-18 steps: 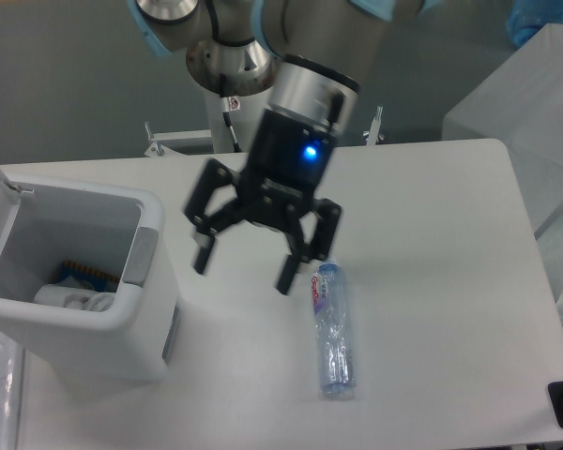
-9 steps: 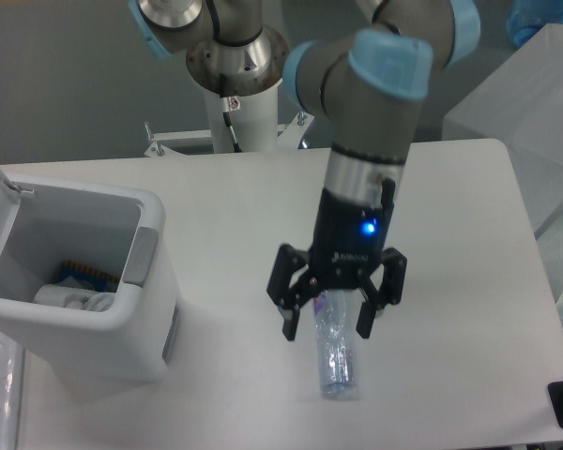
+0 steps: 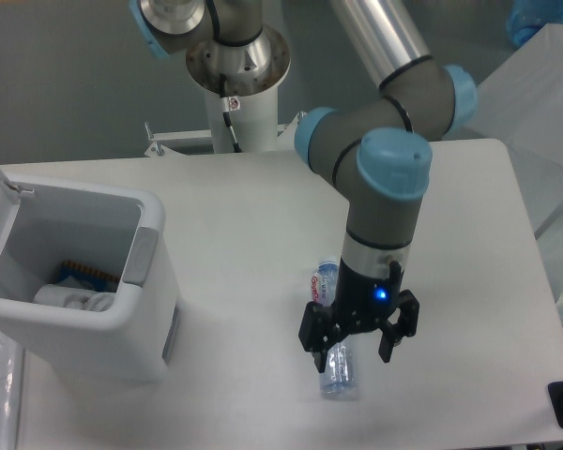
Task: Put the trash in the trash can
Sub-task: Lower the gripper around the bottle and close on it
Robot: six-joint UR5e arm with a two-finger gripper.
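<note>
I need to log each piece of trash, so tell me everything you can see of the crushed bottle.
The bottle is clear, crushed plastic with a pink-red label near its far end, where the cap looks pale. It lies flat on the white table, long axis running roughly away from the camera, right of the trash can and apart from it. The hand is over its middle, open, fingers on either side, hiding that part; the right-hand one is not touching it, but whether the left-hand one touches it cannot be told.

Arm bent downward, tool still well above the table with fingers spread.
</note>
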